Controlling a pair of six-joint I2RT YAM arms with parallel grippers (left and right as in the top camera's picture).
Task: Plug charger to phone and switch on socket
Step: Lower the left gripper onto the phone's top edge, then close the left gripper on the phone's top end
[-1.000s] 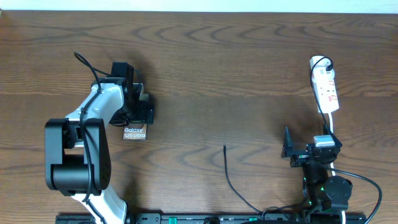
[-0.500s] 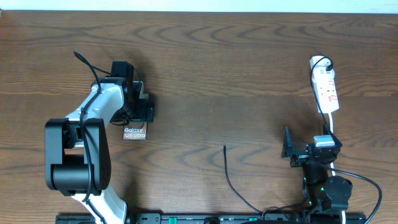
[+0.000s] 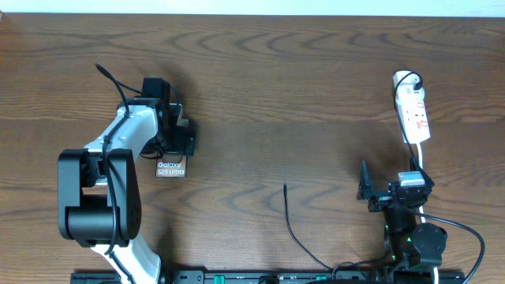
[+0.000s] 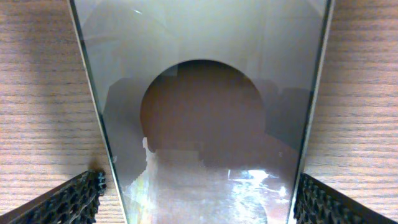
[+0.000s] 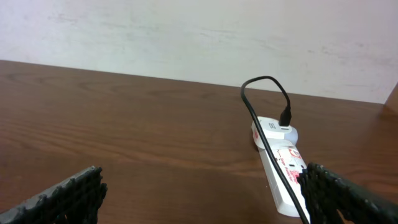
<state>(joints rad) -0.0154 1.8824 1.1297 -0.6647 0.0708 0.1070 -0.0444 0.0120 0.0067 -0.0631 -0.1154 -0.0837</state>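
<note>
**Left gripper (image 3: 177,134) over the phone (image 3: 170,167), charger (image 3: 290,225) lying loose at lower centre**

At centre left of the wooden table (image 3: 300,79), the left fingers (image 4: 78,200) straddle the glossy phone (image 4: 199,124); they do not clamp it. The charger's plug tip lies free, well apart from the phone. At lower right the right gripper (image 3: 393,189) is spread wide on nothing, the white socket (image 3: 413,110) just above it.
</note>
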